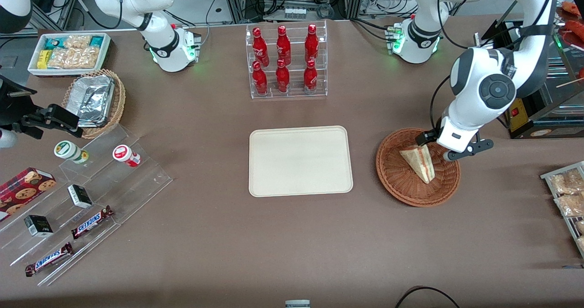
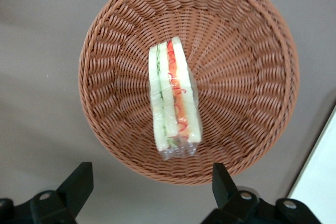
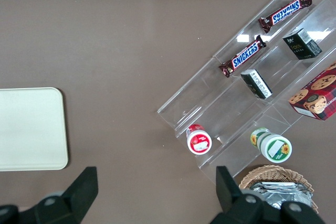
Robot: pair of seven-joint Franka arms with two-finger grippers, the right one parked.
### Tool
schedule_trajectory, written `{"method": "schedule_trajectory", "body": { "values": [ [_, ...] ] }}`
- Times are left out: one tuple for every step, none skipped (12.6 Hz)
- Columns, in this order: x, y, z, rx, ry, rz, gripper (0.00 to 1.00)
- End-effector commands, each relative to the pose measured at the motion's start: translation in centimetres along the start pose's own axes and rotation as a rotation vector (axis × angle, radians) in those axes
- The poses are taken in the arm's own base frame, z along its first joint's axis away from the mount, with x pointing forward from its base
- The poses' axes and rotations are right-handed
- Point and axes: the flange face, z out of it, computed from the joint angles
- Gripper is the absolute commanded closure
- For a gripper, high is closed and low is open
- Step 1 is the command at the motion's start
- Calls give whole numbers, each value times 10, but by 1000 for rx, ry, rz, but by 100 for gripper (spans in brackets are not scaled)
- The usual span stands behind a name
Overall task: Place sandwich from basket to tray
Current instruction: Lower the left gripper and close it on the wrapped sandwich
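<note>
— Where do you find the sandwich [image 1: 419,161]?
— In the basket [image 1: 397,180], which sits beside the tray [image 1: 300,160], toward the working arm's end of the table [image 1: 292,244].
— And your gripper [image 2: 152,182]?
— Above the basket, fingers spread, apart from the sandwich. The bottle rack [image 1: 286,61] stands farther from the front camera than the tray.

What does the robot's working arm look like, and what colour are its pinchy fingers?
The working arm is glossy white with rounded segments, and one joint has a dark grey round cap. Black cables run along it, and its base glows green. Its gripper, above the sandwich in the basket, has two black wedge-shaped fingers set wide apart on a white body.
</note>
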Motion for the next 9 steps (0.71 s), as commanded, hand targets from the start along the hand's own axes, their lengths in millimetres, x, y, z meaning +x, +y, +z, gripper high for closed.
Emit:
{"method": "schedule_trajectory", "body": {
  "values": [
    [-5,7,6,-16,29,-149,0],
    [-4,9,11,-19,31,-189,0],
    [-2,10,18,-18,24,-220,0],
    [1,12,26,-26,27,-264,0],
    [3,14,33,-29,29,-296,0],
    [5,16,41,-32,30,-301,0],
    [6,18,48,-34,28,-299,0],
    [6,18,53,-31,25,-296,0],
    [6,19,60,-24,15,-296,0]
  ]
}}
